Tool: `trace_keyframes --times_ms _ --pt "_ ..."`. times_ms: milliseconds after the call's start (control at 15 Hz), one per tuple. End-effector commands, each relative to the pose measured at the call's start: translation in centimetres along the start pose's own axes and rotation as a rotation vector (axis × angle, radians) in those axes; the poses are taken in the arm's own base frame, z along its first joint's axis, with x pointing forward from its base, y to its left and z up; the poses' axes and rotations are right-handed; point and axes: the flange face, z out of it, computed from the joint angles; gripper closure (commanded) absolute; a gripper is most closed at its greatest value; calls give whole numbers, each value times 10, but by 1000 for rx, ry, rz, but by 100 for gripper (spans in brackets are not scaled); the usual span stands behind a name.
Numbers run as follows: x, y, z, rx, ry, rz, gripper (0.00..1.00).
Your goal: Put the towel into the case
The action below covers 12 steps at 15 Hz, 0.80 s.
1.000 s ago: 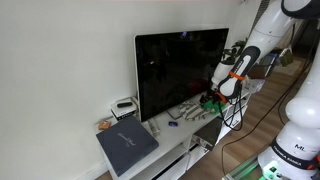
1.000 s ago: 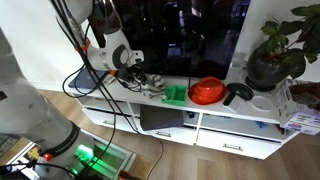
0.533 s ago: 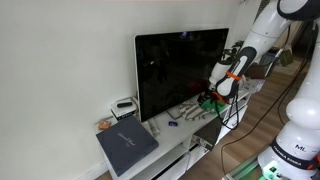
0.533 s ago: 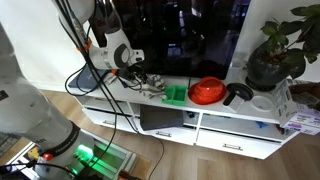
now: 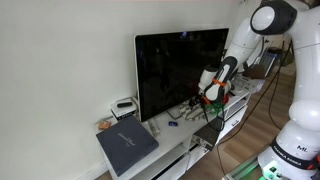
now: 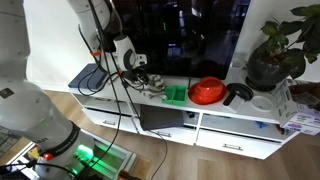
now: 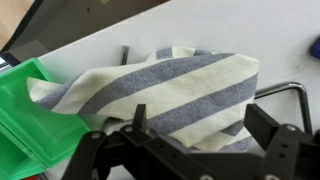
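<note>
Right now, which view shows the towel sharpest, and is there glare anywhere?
Wrist view: towel clear and evenly lit, its stripes easy to read; gripper dark and soft at the bottom edge. In an exterior view: TV mirrors the room, towel too small to make out.

from where i stand: one striped towel (image 7: 165,85), one green case (image 7: 35,118), one red hat (image 6: 207,91), one potted plant (image 6: 272,55), one big dark screen (image 5: 180,68), one flat grey pad (image 5: 127,148), one robot arm (image 5: 235,45) with one gripper (image 7: 200,125).
</note>
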Motion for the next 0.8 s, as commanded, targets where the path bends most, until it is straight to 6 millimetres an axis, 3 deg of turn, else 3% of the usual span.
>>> trace_keyframes --times_ms 0,133,467,733 --pt "18 -3 35 -32 28 44 0" --pt "24 0 52 -46 50 70 0" --pt "29 -19 85 23 103 87 0" --pt "35 -24 103 53 134 103 0"
